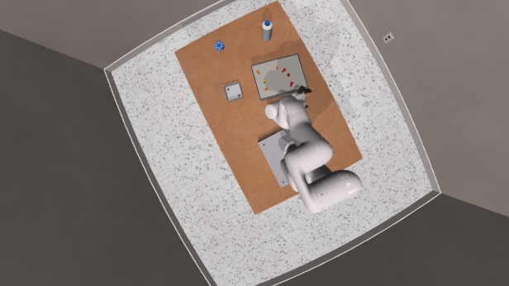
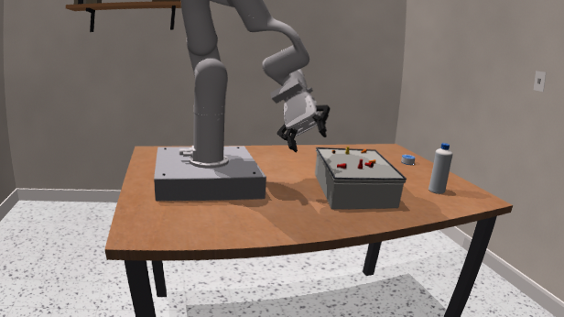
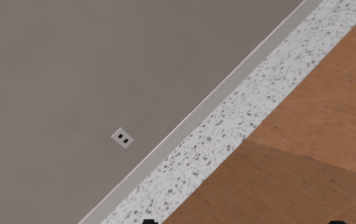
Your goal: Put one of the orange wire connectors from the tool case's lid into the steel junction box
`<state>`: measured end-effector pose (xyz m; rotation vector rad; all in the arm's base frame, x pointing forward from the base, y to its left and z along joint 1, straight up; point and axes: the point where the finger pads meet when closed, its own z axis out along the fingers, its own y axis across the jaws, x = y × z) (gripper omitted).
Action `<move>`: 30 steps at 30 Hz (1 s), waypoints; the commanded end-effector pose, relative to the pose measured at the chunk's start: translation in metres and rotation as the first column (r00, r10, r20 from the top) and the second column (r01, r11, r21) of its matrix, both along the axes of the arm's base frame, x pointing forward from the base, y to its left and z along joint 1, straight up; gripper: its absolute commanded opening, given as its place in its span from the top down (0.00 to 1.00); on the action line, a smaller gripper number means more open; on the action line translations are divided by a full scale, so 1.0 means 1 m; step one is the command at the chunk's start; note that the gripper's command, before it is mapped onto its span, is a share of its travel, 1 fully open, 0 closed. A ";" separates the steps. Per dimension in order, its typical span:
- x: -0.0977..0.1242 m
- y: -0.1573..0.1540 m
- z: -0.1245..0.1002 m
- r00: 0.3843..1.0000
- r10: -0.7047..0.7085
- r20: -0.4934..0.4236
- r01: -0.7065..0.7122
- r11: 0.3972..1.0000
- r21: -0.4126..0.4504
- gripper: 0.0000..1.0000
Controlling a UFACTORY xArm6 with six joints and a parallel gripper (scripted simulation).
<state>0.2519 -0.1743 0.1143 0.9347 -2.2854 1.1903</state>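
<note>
The grey tool case (image 2: 366,192) (image 1: 296,65) stands on the table with its lid (image 2: 386,172) shut and flat. Small wire connectors lie scattered on the lid: orange ones (image 1: 259,72) (image 1: 277,67) (image 2: 363,150) (image 2: 373,161), red ones (image 1: 287,74) (image 2: 341,165) and a yellow one (image 1: 264,81) (image 2: 347,150). The steel junction box (image 1: 233,91) sits open-topped on the table beside the case; in the exterior view it is hidden. My gripper (image 1: 303,89) (image 2: 306,130) is open and empty, tilted, above the table at the case's near corner. The wrist view shows only wall, floor and table.
A white bottle with a blue cap (image 1: 267,30) (image 2: 439,169) and a blue tape roll (image 1: 219,45) (image 2: 407,159) stand at the table's far end. The arm's grey base block (image 2: 208,179) sits at the other end. A wall shelf (image 2: 119,5) hangs behind.
</note>
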 end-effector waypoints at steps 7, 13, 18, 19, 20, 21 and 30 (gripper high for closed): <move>0.001 0.000 0.001 1.000 0.000 0.003 0.000 1.000 0.000 0.00; 0.001 0.000 0.001 1.000 0.000 0.003 0.000 1.000 0.000 0.00; 0.001 0.000 0.001 1.000 0.000 0.003 0.000 1.000 0.000 0.00; 0.001 0.000 0.001 1.000 0.000 0.003 0.000 1.000 0.000 0.00; 0.001 0.000 0.002 1.000 0.000 0.003 0.000 1.000 -0.001 0.00; 0.001 0.000 0.003 1.000 0.000 0.003 0.000 1.000 -0.001 0.00; 0.007 -0.002 0.041 1.000 0.000 0.007 0.000 1.000 -0.014 0.00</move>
